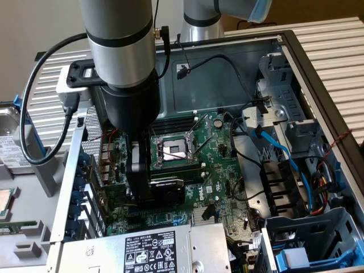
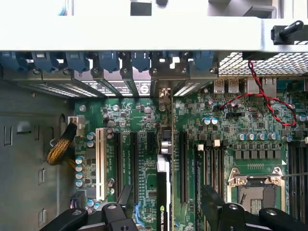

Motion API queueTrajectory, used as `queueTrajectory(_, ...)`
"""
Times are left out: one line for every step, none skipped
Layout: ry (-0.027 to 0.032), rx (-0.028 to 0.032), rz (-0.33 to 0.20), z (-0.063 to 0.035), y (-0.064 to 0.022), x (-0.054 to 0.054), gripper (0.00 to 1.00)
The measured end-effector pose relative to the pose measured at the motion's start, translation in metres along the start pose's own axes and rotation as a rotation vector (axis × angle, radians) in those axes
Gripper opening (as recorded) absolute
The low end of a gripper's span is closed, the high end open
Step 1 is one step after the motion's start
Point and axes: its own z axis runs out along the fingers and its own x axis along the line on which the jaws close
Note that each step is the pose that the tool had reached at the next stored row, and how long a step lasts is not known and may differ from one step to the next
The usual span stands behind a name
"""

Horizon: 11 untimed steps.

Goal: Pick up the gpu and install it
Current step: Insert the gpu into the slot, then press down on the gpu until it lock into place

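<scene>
Wrist view puts our gripper with jaws spread wide either side of the gpu, which stands edge-on in a motherboard slot at 6 o'clock; we judge seating underway, needing firm downward pressure

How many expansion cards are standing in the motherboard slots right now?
1: the gpu, upright along a mid-board slot, between the fingers of the open gripper. Others could be hidden beneath the arm.

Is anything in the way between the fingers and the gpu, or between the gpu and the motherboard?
Nothing visible. The open black fingers flank the small, upright black-and-green gpu with clear gaps on both sides. The card stands among the slots of the large green motherboard.
</scene>
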Motion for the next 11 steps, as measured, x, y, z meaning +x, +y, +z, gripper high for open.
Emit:
queueTrajectory(0.0001, -0.0001, 0.0, 0.0, 0.0, 0.0, 0.67)
queueTrajectory(0.0, 0.0, 0.0, 0.0, 0.0, 0.0, 0.67)
queueTrajectory(0.0001, -0.0001, 0.0, 0.0, 0.0, 0.0, 0.67)
queueTrajectory(0.0, -0.0001, 0.0, 0.0, 0.0, 0.0, 0.67)
queueTrajectory(0.0001, -0.0001, 0.0, 0.0, 0.0, 0.0, 0.67)
queueTrajectory(0.0001, -0.0001, 0.0, 0.0, 0.0, 0.0, 0.67)
queueTrajectory(0.0001, -0.0001, 0.0, 0.0, 0.0, 0.0, 0.67)
queueTrajectory(0.0001, -0.0001, 0.0, -0.0001, 0.0, 0.0, 0.67)
queueTrajectory(0.0001, -0.0001, 0.0, -0.0001, 0.0, 0.0, 0.67)
queueTrajectory(0.0001, 0.0, 0.0, 0.0, 0.0, 0.0, 0.67)
queueTrajectory(0.0001, 0.0, 0.0, 0.0, 0.0, 0.0, 0.67)
